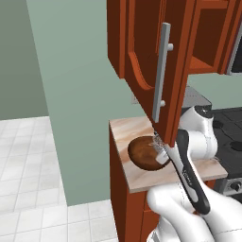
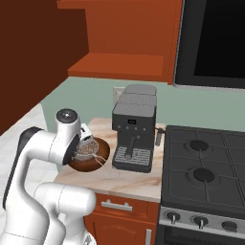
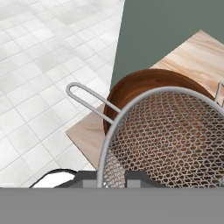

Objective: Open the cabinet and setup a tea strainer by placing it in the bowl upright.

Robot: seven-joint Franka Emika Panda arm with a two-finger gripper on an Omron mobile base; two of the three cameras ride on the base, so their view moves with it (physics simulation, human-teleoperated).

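Observation:
The cabinet door [image 1: 142, 47] stands swung open, its grey bar handle [image 1: 160, 71] facing the left base view. On the counter below sits the dark wooden bowl [image 2: 91, 163] [image 3: 144, 83]. The silver mesh tea strainer [image 2: 86, 148] [image 3: 170, 140] hangs tilted over the bowl's inside, with its thin wire handle [image 3: 85, 94] sticking out past the rim. My gripper [image 3: 113, 179] [image 2: 84, 138] is shut on the strainer's rim, and its dark fingertips [image 3: 138, 177] show on either side of the mesh wall. In the left base view the door edge hides most of the hand, beside the bowl [image 1: 142, 153].
A grey coffee machine [image 2: 135, 127] stands just right of the bowl on the marble counter [image 2: 124, 182]. Beyond it lie the black stove [image 2: 206, 172] and a dark microwave [image 2: 215, 43] above. The open door [image 2: 28, 57] hangs at the left, with tiled floor [image 1: 28, 165] past the counter's end.

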